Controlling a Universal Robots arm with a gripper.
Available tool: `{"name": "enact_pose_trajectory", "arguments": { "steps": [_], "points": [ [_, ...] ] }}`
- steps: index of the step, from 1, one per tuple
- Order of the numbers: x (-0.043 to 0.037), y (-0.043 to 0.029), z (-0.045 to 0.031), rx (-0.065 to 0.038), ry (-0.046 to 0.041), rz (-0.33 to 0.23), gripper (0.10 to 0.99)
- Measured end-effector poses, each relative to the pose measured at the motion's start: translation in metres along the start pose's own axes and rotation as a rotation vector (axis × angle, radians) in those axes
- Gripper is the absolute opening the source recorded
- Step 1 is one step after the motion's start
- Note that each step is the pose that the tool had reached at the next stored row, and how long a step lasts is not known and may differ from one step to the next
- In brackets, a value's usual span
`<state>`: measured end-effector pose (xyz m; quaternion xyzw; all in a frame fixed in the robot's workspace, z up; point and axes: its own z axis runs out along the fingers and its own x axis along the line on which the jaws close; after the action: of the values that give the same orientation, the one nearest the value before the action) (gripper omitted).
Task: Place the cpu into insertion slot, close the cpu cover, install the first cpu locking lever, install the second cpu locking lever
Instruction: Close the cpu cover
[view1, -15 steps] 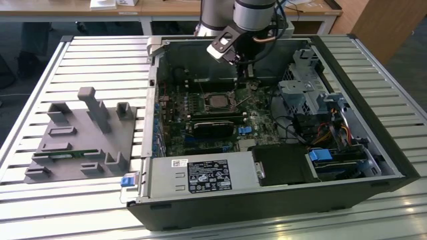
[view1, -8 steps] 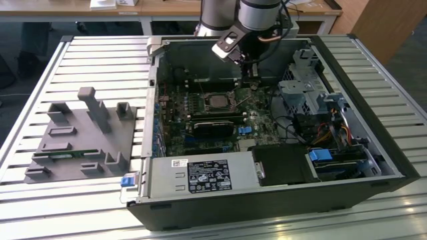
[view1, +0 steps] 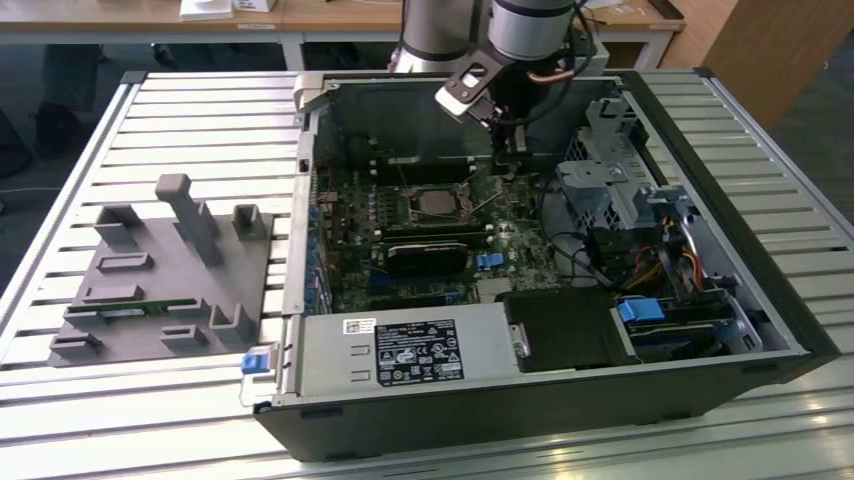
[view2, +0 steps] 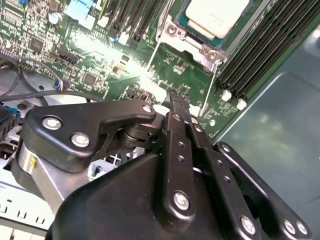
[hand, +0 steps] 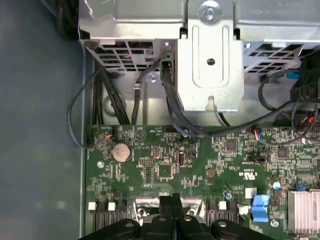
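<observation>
Slatted metal desk (view1: 160, 120) carries an open computer case (view1: 561, 400). Inside it, the cpu (view2: 217, 15) already lies in the insertion slot (view1: 438, 203), and the cpu cover (view2: 192, 44) seems to be down around it, so I judge these two steps done. Two thin locking levers (view2: 210, 90) run loose beside the frame and look not yet fastened. Just beside the slot, the end effector (view2: 178, 100) hovers over the board, fingers narrow and pressed together, nothing visible between them
</observation>
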<state>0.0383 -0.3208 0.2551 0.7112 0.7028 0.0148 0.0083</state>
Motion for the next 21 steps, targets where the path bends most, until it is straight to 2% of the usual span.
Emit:
{"name": "enact_pose_trajectory", "arguments": {
  "steps": [15, 21],
  "points": [
    [0.0021, 0.0177, 0.0004, 0.001, -0.0018, 0.002, 0.106],
    [0.0036, 0.0226, 0.0030, 0.005, -0.0021, 0.002, 0.106]
  ]
}}
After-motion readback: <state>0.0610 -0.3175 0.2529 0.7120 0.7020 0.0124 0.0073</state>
